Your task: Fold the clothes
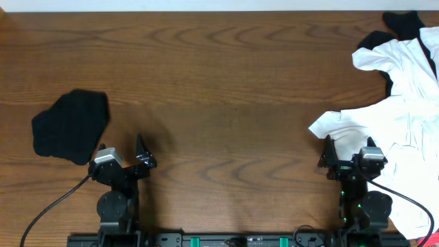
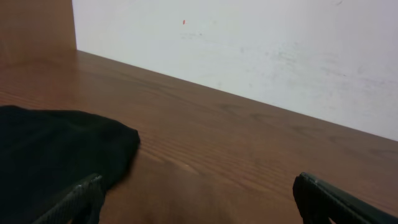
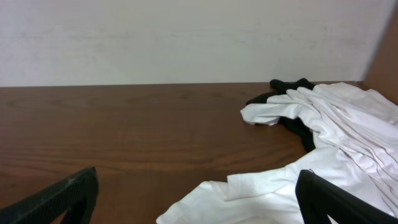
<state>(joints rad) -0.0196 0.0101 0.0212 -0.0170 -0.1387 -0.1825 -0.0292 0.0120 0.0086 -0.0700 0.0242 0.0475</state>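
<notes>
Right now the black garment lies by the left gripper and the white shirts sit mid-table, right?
No: the overhead view shows the white shirts at the table's right edge, by the right gripper. The black garment does lie by the left gripper.

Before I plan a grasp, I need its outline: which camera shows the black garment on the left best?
Overhead: the whole black garment shows against the table. Left wrist crops it to one part; right wrist misses it.
</notes>
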